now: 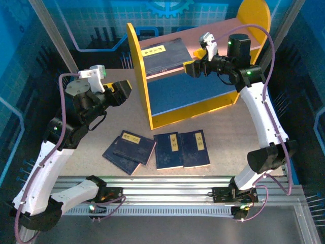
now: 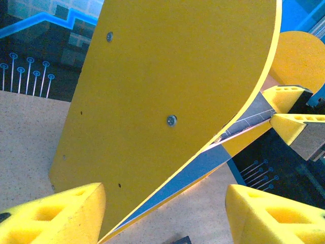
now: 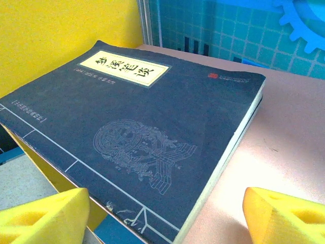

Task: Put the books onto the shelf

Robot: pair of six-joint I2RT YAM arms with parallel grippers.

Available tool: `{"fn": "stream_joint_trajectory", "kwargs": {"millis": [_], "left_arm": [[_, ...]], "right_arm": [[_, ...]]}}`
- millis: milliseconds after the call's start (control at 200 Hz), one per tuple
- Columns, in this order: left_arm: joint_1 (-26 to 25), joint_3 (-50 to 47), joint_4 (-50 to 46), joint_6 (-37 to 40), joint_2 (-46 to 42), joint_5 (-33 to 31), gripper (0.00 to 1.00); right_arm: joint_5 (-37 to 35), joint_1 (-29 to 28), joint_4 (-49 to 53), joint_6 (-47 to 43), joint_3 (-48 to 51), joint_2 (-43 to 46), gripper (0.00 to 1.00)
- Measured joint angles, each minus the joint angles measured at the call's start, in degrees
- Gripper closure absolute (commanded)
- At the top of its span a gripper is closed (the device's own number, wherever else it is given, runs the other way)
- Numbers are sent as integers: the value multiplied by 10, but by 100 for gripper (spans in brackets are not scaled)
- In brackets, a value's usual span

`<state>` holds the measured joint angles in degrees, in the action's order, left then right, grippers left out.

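Bright even light, soft faint shadows, saturated colours, wrist views slightly grainy (nearest edges blurred)

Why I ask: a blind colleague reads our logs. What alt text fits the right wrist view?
A dark navy book with a yellow title label lies flat on the pink shelf board, beside the yellow side panel. The open right gripper shows as two yellow fingertips at the bottom corners, either side of the book's near edge.

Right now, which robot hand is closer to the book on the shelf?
The right gripper: it hovers beside the book on the pink board. The left gripper sits outside the shelf's yellow side panel, farther away.
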<state>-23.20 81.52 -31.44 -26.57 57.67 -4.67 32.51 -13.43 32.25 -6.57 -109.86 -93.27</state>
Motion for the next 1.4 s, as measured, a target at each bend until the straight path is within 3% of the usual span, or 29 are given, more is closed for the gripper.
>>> {"fn": "stream_joint_trajectory", "kwargs": {"millis": [746,976,1171,1401], "left_arm": [[0,0,0,0,1,0,35],[0,0,-2,2,1,0,35],[0,-20,-18,12,-9,-1,35],[0,-75,-41,10,-19,0,36]], "right_arm": [[-25,-12,-2,-12,-9,-10,20],[4,9,-6,13,-4,-3,19],[8,57,-5,67,85,85,19],[-58,66,20,118,220,228,19]]}}
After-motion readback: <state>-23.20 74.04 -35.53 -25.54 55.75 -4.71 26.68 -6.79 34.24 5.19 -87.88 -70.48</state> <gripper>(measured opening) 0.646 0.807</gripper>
